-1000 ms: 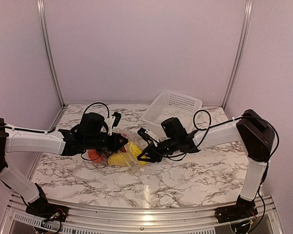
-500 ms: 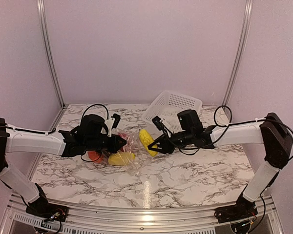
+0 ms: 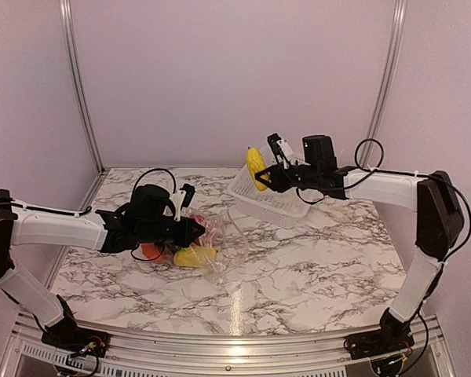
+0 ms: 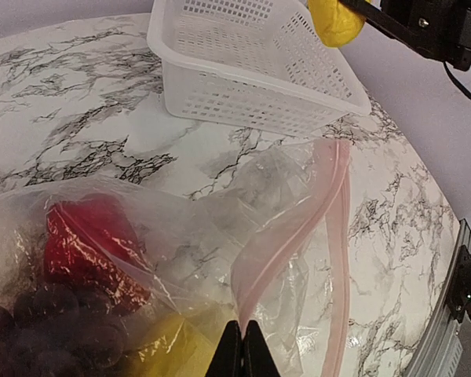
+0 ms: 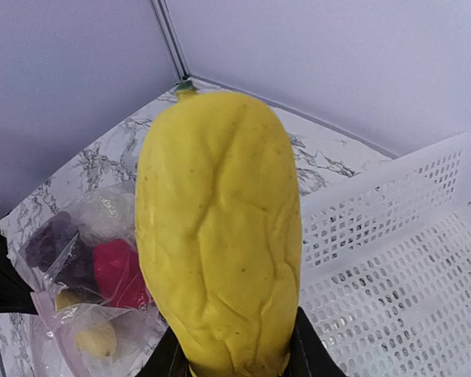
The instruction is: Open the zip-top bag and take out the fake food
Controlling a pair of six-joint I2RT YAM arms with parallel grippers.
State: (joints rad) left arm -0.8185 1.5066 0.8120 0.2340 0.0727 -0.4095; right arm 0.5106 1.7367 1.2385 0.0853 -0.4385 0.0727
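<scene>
One yellow fruit [image 5: 220, 236], clamped between right jaws

Soft even light; tabletop [image 3: 314, 271] glare, perhaps overhead.

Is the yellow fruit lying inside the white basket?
No, the right gripper holds the yellow fruit in the air above the rim of the white basket.

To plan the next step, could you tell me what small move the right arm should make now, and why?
Probably ease the right gripper further over the white perforated plastic basket and open it: it holds the wrinkled yellow toy fruit above the basket's rim, while the left gripper clamps the clear plastic zip-top bag.
</scene>
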